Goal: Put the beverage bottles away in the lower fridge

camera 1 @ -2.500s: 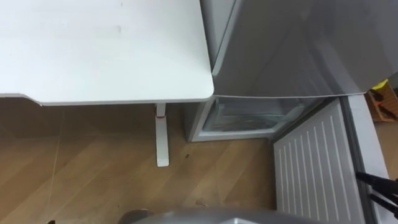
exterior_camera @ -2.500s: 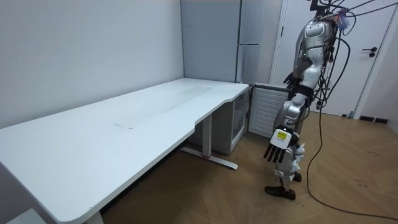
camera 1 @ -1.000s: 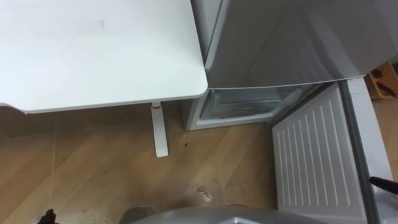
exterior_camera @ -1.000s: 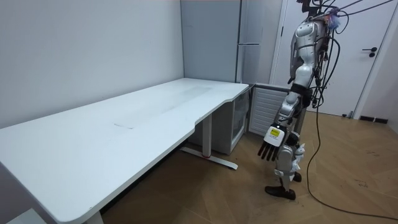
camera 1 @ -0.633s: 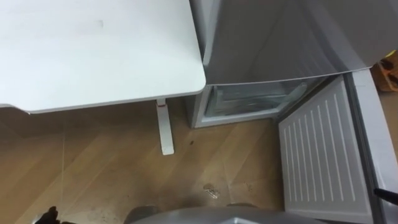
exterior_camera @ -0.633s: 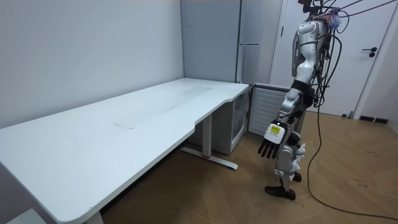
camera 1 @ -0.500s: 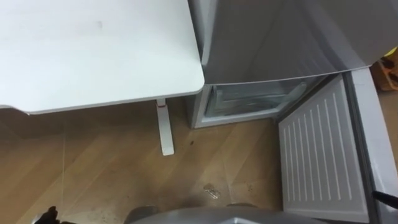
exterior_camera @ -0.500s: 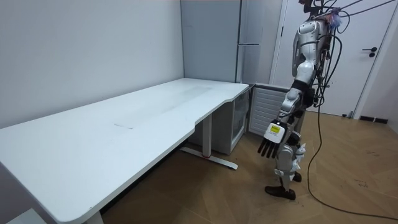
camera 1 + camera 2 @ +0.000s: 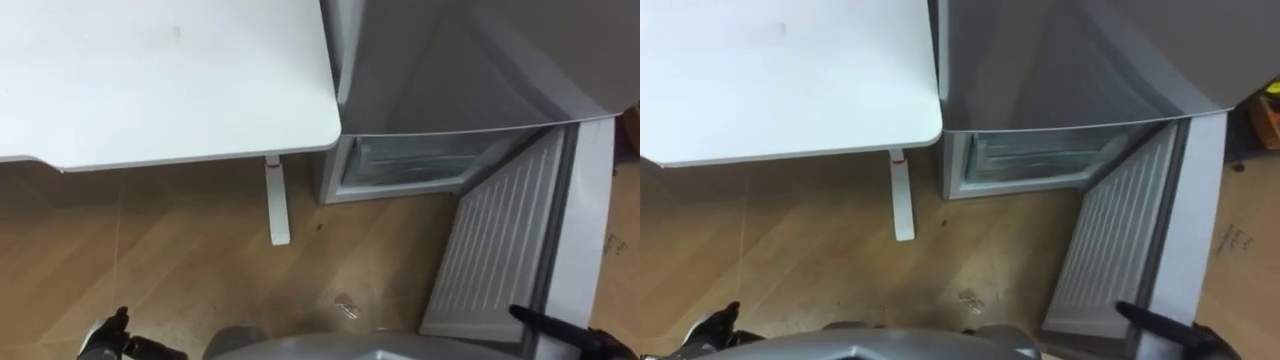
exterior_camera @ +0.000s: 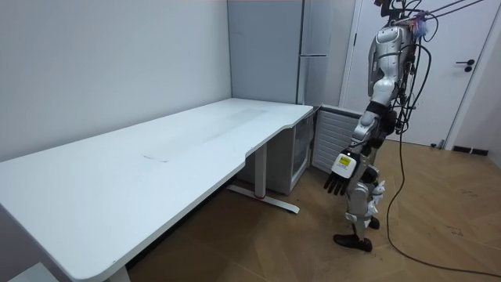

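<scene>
The lower fridge compartment (image 9: pixel 415 165) stands open, with pale shelves inside. Its white ribbed door (image 9: pixel 500 240) is swung out toward my right. I stand on the wooden floor facing the fridge (image 10: pixel 313 70), at the end of the white desk. My left hand (image 9: pixel 110 338) shows at the lower left of the left eye view; in the room view it (image 10: pixel 338 174) hangs at my side, fingers straight and holding nothing. My right hand (image 9: pixel 548 322) reaches in at the lower right with a straight dark finger, just in front of the door's lower edge.
The white desk (image 9: pixel 160 70) fills the upper left, its corner close to the fridge's side. A white desk leg (image 9: pixel 276 200) stands on the floor beside the compartment. A small scrap (image 9: pixel 345 305) lies on the floor in front of me.
The whole eye view has shifted and tilted, which is the camera's own move. Both hands have come further into its lower corners. In the room view my left hand has swung slightly forward.
</scene>
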You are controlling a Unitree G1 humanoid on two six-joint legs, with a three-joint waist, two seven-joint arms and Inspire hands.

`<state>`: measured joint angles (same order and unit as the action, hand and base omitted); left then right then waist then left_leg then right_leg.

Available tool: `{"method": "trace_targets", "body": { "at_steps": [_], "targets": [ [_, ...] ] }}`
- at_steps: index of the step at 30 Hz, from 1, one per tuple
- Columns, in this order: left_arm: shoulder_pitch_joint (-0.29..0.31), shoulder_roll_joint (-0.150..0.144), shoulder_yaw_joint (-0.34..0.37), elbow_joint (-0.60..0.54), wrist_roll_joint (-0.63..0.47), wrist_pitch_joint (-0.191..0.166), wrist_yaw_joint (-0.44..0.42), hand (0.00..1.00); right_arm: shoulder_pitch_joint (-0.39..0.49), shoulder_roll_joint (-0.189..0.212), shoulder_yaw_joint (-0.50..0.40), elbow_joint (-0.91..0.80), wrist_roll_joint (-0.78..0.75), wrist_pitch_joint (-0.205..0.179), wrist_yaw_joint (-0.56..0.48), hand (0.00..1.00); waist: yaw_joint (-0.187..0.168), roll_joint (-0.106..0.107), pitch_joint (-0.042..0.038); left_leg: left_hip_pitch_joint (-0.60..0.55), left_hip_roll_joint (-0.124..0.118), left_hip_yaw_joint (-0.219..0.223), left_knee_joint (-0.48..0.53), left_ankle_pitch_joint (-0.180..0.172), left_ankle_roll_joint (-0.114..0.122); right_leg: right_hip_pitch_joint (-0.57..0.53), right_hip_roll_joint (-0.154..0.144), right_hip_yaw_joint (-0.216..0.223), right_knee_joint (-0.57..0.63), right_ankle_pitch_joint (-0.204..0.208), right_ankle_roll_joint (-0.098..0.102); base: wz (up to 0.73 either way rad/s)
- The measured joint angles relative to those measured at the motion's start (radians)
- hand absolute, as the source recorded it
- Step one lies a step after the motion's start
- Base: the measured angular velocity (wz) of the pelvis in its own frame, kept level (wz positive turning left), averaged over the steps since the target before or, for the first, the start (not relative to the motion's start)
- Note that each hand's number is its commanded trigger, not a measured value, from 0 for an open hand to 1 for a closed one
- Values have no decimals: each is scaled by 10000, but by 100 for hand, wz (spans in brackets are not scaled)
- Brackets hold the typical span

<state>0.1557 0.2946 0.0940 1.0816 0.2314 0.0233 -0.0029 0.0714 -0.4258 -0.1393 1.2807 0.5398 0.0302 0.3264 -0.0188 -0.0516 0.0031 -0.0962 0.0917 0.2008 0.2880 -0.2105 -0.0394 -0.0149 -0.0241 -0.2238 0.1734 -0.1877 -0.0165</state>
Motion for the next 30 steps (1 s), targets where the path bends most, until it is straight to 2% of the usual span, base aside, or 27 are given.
{"method": "trace_targets", "body": {
  "at_steps": [2,4,8,12,15,16,17,18,20,21,22,24,25,27,28,30],
  "targets": [
    [-85,-45,-177,-1,-45,-116,-57,0,-215,314,399,-161,52,-68,115,0,3,-25,5,3,-16,-8,13,0,1,32,-7,-20,-12,-9,9,3],
    [-46,-52,-442,16,-35,-221,-70,0,-269,589,403,-172,299,-139,42,0,7,-76,10,5,-19,-25,35,-1,4,57,-5,-10,-35,7,23,0],
    [-73,-172,-612,4,-12,-373,-44,0,-338,778,429,-187,623,-220,-46,0,96,-67,22,-73,7,-31,36,-6,10,56,19,2,-28,89,12,-4],
    [-239,-448,-802,104,-38,-442,-4,0,-337,1001,680,-383,954,-282,-318,0,324,-34,43,-135,19,-80,-17,-6,11,54,47,48,-42,160,2,-7],
    [-423,-509,-1046,327,-16,-586,1,0,-336,1301,1210,-1501,1533,182,-1298,0,706,-44,60,-241,77,-121,56,-7,16,-133,94,280,-25,323,-34,-31],
    [-481,-505,-1098,423,-12,-581,-2,0,-336,1537,1532,-2326,1774,447,-2066,0,824,-38,64,-330,115,-138,129,-12,21,-235,86,261,-20,388,-14,-40],
    [-575,-515,-1123,526,-12,-583,-17,0,-357,1833,1818,-3198,2258,670,-3061,0,944,-2,104,-451,146,-126,163,6,37,-361,73,108,-20,441,77,-32],
    [-644,-522,-1185,578,-12,-576,-16,0,-397,1927,1994,-3528,2616,671,-3529,0,982,24,133,-524,162,-131,186,32,48,-411,68,-52,-29,476,124,-13],
    [-836,-533,-1467,669,-12,-531,-25,0,-911,1991,2939,-4293,3879,682,-4217,0,1120,180,439,-595,166,-193,188,175,76,-446,-101,-555,-18,542,147,6],
    [-817,-552,-1476,710,-5,-531,-25,0,-1142,2004,3148,-4371,4127,681,-4289,0,1129,225,481,-645,158,-241,189,217,86,-468,-119,-723,-9,540,130,19],
    [-765,-560,-1477,728,6,-524,-9,0,-1626,2193,3121,-4378,4708,600,-4660,0,1126,295,512,-798,131,-389,178,315,88,-560,-222,-1001,19,549,132,31],
    [-740,-559,-1559,736,17,-416,26,0,-2054,2268,3329,-4624,5164,418,-4767,0,1371,350,549,-941,102,-516,131,439,65,-733,-256,-1192,157,565,133,31],
    [-661,-574,-1584,709,40,-273,30,0,-2191,2039,3832,-5160,5154,389,-4749,0,1522,432,555,-1023,51,-650,57,548,46,-747,-280,-1368,156,545,109,41],
    [-537,-590,-1783,654,61,0,98,0,-2841,1884,4244,-5462,5283,262,-4307,0,1555,505,515,-986,-57,-906,-224,793,8,-719,-304,-1629,149,512,49,49],
    [-426,-592,-1947,622,68,163,118,0,-3290,1974,4395,-5385,5925,412,-4601,0,1615,514,496,-930,-96,-1063,-320,932,-24,-675,-288,-1704,133,567,-61,40],
    [-197,-705,-1975,555,69,378,106,0,-3231,1990,4628,-5223,6453,246,-4366,0,1650,504,498,-826,-108,-1135,-477,992,-74,-596,-337,-1761,131,511,-107,20]
  ]
}}
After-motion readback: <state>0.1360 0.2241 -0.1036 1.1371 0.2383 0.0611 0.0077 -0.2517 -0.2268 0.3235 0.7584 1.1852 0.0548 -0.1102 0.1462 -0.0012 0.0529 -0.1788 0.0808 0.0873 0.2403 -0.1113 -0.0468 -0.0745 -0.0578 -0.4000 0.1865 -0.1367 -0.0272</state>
